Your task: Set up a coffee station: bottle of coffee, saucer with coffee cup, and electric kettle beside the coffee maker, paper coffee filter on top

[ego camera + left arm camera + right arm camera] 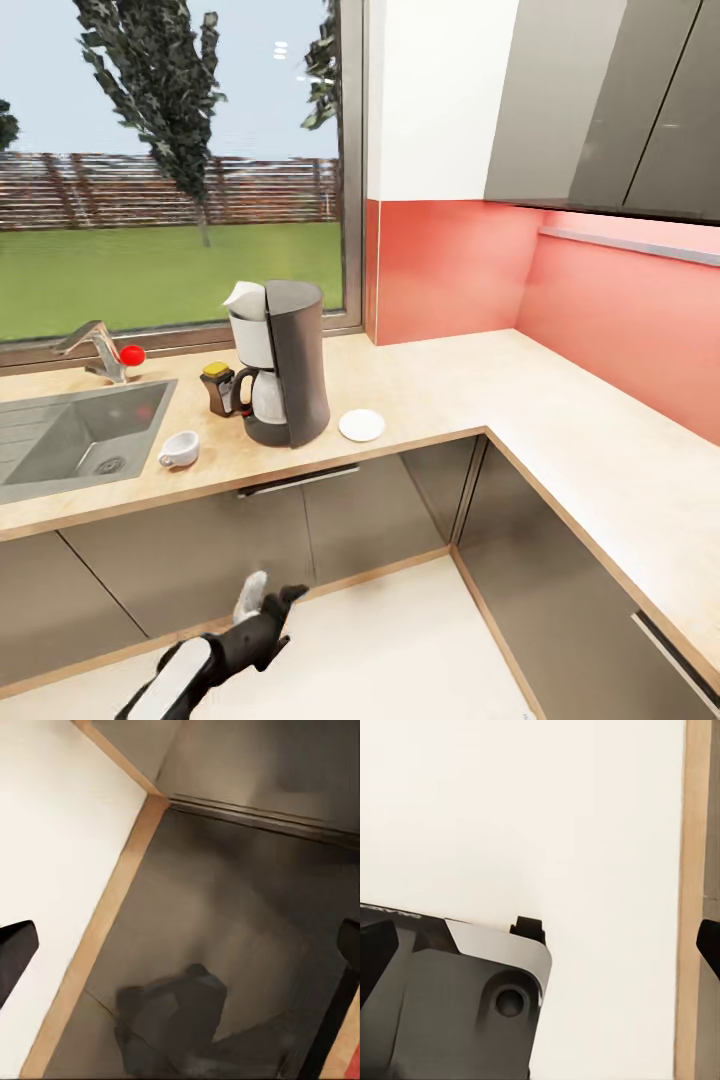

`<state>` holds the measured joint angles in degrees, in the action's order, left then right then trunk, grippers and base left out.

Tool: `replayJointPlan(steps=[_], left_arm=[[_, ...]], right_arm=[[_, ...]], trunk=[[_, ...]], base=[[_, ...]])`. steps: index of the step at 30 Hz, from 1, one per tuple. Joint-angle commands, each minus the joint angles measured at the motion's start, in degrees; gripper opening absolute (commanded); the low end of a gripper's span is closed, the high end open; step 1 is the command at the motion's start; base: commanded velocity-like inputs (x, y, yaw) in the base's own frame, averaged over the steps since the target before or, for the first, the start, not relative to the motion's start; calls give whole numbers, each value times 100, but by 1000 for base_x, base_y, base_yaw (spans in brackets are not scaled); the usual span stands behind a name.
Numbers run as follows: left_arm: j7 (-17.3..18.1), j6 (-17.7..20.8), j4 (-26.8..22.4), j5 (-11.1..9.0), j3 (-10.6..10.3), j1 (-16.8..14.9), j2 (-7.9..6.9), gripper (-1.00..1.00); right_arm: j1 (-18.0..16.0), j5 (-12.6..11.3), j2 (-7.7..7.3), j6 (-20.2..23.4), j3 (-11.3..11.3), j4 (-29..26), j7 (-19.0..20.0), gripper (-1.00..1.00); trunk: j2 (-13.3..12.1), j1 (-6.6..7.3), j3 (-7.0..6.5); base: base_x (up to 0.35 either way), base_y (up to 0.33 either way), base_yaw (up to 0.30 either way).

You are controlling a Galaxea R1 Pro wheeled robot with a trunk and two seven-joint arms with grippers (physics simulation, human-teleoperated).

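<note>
While left gripper hangs low at 6 o'clock over floor, nothing held, jaw gap cannot be judged; right gripper's spread also unclear. Farther, kitchen countertop: coffee cup at 9 o'clock of coffee maker, saucer at 3 o'clock, bottle of coffee touching its left. Paper filter on top.

Through my head camera I see a stainless steel sink basin sunk at the left, a silver tap with a red knob behind it. A large window frames green lawn, dark trees and a brown slatted fence. A coral-red backsplash runs beneath grey upper wall cabinets.
</note>
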<state>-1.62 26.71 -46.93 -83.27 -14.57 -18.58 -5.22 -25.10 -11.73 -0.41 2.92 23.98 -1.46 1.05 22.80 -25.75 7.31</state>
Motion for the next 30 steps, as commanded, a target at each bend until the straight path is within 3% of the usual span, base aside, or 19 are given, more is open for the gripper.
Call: replayJointPlan(steps=[1, 2, 4, 6, 7, 10, 12, 17, 30], left_arm=[[167, -70, 127, 592, -17, 224, -137, 100], [318, -361, 455, 1560, -7, 430, -235, 100], [402, -1263, 1206, 2980, -12, 576, -278, 100], [402, -2163, 1718, 3952, -15, 606, -266, 100], [394, -2399, 1840, 4192, -14, 611, -261, 100], [364, -3782, 2736, 5508, 36, 624, -242, 100], [358, -4352, 3222, 5903, 73, 627, -274, 100], [356, -4551, 3467, 6045, 64, 628, -298, 100], [356, -4572, 3533, 6050, 67, 628, -242, 100]], right_arm=[[-3, -60, -7, 28, 47, -15, 10, 100], [-3, -64, -10, 18, 46, -17, 10, 100], [-4, -66, -11, 4, 46, -17, 9, 100], [-2, -69, -16, -3, 45, -19, 5, 100], [-1, -71, -17, -5, 45, -20, 4, 100], [-2, -89, -12, -9, 42, -20, 2, 100], [-2, -103, -5, -16, 38, -21, 5, 100], [-4, -107, 6, -15, 35, -27, 4, 100], [-3, -93, 23, -3, 36, -21, 0, 100]], trunk=[[12, -4, 10], [12, -4, 10], [12, -4, 11], [12, -4, 14], [12, -4, 17], [12, -4, 27], [12, -4, 34], [12, -4, 53], [12, -4, 104]], base=[[0, 0, 0], [0, 0, 0], [0, 0, 10], [0, 0, 101], [0, 0, 171], [0, 0, 206], [0, 0, 236], [0, 0, 244], [0, 0, 257]])
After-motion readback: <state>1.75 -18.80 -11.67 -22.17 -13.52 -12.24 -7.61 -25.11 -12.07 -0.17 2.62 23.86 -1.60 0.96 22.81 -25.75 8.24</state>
